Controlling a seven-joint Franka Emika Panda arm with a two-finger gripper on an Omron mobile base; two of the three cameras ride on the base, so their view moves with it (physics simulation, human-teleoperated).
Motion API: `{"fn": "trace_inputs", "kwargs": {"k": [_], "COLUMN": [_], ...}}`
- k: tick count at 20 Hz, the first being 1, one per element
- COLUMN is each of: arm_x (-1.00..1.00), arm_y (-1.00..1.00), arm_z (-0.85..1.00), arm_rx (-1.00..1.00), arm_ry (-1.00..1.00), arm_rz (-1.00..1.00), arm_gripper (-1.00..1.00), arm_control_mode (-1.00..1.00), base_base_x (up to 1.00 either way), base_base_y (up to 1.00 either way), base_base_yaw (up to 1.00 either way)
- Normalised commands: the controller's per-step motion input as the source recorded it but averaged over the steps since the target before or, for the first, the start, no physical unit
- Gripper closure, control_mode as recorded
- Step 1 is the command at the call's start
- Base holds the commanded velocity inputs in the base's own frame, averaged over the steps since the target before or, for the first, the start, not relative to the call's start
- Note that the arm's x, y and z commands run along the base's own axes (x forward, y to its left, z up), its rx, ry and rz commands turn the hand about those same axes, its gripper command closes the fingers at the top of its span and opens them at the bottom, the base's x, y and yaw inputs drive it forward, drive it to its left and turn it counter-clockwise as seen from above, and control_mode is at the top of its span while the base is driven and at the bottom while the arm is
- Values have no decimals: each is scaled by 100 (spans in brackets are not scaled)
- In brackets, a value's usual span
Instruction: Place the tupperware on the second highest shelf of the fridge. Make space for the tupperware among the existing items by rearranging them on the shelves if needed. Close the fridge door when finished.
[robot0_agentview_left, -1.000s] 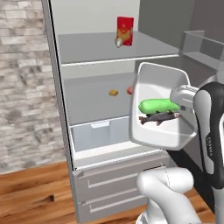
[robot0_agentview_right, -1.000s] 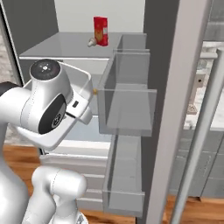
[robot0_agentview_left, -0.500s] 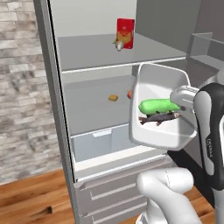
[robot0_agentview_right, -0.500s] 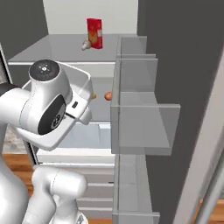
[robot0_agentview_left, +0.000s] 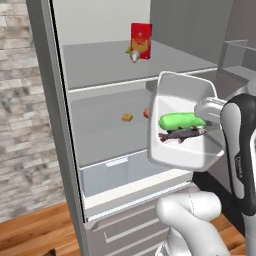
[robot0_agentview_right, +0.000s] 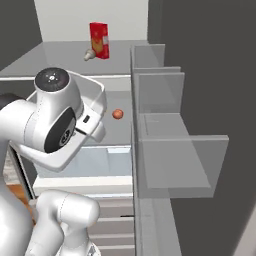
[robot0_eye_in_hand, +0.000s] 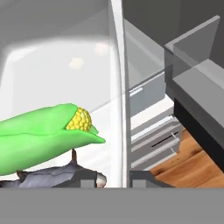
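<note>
Tupperware (robot0_agentview_left: 182, 125), corn (robot0_eye_in_hand: 48, 131) inside, clamped by its wall in nearly shut jaws. Whole view has shifted since a second ago: base closing on fridge (robot0_agentview_left: 50, 125). Second highest shelf (robot0_agentview_left: 100, 130) lies beyond jaws; placement pending.

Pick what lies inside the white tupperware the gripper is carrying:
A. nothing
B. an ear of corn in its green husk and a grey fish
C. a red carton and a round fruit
B: the tupperware holds green-husked corn with a grey fish beside it.
</note>
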Motion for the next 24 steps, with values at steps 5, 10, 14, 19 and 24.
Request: {"fn": "trace_inputs", "kwargs": {"k": [5, 10, 14, 19, 24], "arm_x": [0, -13, -43, -10, 22], "arm_y": [19, 3, 1, 32, 23], "arm_z": [-7, -20, -37, -49, -31], "arm_rx": [-1, 0, 0, 2, 17], "arm_ry": [1, 11, 22, 9, -1], "arm_rz": [-7, -8, -18, -24, -22], "arm_gripper": [100, 100, 100, 100, 100], "arm_control_mode": [-100, -100, -100, -100, -100], "base_base_x": [0, 0, 0, 0, 0], "base_base_y": [0, 0, 0, 0, 0], "base_base_yaw": [0, 0, 0, 0, 0]}}
